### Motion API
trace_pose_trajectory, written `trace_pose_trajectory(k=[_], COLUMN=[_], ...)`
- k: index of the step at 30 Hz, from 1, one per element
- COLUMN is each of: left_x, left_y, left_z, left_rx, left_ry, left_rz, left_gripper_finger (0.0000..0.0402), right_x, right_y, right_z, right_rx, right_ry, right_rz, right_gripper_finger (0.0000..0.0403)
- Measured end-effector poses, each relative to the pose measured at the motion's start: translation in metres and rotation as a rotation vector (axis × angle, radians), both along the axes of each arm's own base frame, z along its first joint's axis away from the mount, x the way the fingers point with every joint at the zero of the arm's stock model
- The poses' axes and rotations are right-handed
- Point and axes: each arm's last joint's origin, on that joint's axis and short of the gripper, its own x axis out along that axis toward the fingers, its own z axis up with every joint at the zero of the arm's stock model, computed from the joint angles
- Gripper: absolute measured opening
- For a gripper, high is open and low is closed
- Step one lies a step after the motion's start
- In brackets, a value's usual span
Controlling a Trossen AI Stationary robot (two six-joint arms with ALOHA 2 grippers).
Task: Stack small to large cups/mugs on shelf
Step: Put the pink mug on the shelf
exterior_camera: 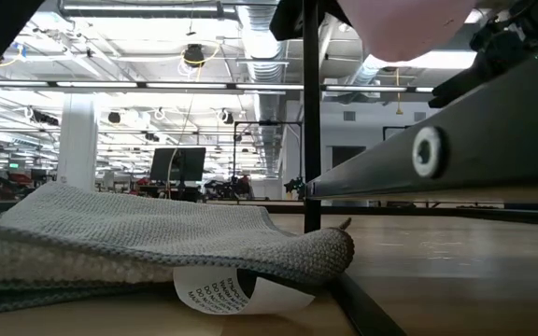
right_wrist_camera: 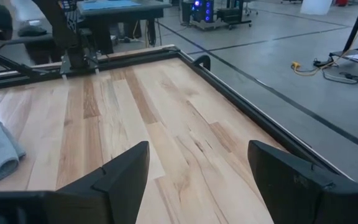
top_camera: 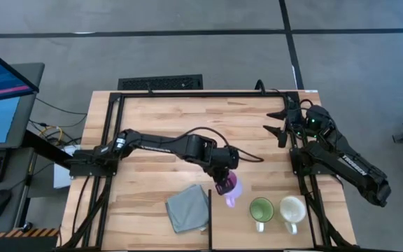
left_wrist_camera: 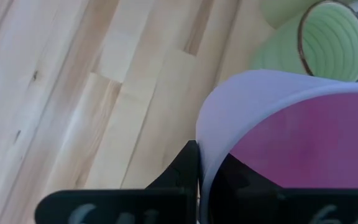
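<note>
My left gripper (top_camera: 224, 183) is above the table's near middle, shut on the lilac-purple mug (top_camera: 231, 191). In the low view the mug's base (exterior_camera: 400, 28) shows high above the tabletop. The green mug (top_camera: 261, 209) and the cream-white mug (top_camera: 292, 209) stand upright side by side on the table near its near edge, to the right of the lilac one. In the left wrist view the green mug (left_wrist_camera: 328, 43) lies just beyond the lilac rim. My right gripper (top_camera: 283, 126) waits open near the table's far right corner. My left gripper holds the lilac mug by its rim wall (left_wrist_camera: 207, 134). One finger (left_wrist_camera: 182, 174) is outside the wall; the other is inside the mug's mouth. The fingers come from above, pointing down. The mug is lifted clear of the table and hangs below them.
A grey folded cloth (top_camera: 187, 208) lies left of the mugs on a printed paper slip (exterior_camera: 236, 289). A thin black post (exterior_camera: 311, 112) stands beside it, and a black frame rail (top_camera: 110, 140) runs around the table. Bare wood (right_wrist_camera: 166, 112) stretches across the far half.
</note>
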Motion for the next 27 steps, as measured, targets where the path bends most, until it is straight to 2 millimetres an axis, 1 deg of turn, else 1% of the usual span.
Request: trace_pose_trajectory(k=[6,8,11,12,14,17,19,21,24,27], left_x=[0.001,0.008,0.013,0.015,0.012,0.014,0.011,0.014,0.013,0.017], left_y=[-0.009,-0.014,-0.021,-0.023,-0.025,-0.025,-0.025,-0.026,-0.030,-0.034], left_z=[0.000,-0.010,-0.027,-0.029,-0.031,-0.036,-0.039,-0.042,-0.051,-0.056], left_rx=[0.002,-0.002,-0.021,-0.035,-0.021,-0.001,0.021,0.003,0.000,-0.013], left_ry=[-0.023,-0.024,0.025,0.012,0.043,0.056,0.097,0.085,0.133,0.125], left_rz=[-0.032,-0.049,-0.091,-0.106,-0.118,-0.108,-0.098,-0.104,-0.120,-0.133], left_gripper_finger=[0.0000,0.0000,0.0000,0.0000,0.0000,0.0000,0.0000,0.0000,0.0000,0.0000], right_x=[0.000,0.000,0.000,0.000,0.000,0.000,0.000,0.000,0.000,0.000], right_y=[0.000,0.000,0.000,0.000,0.000,0.000,0.000,0.000,0.000,-0.001], right_z=[0.000,0.000,0.000,0.000,0.000,0.000,0.000,0.000,0.000,0.000], right_rx=[-0.001,0.000,-0.001,-0.001,-0.002,-0.001,-0.001,0.000,-0.001,0.000], right_ry=[0.000,0.000,0.001,0.000,0.000,0.000,0.000,0.002,0.003,0.004], right_rz=[0.000,0.000,-0.001,-0.001,-0.001,-0.001,0.000,0.000,-0.001,-0.001], right_gripper_finger=[0.0297,0.0297,0.0297,0.0297,0.0297,0.0297,0.0297,0.0297,0.0297,0.0297])
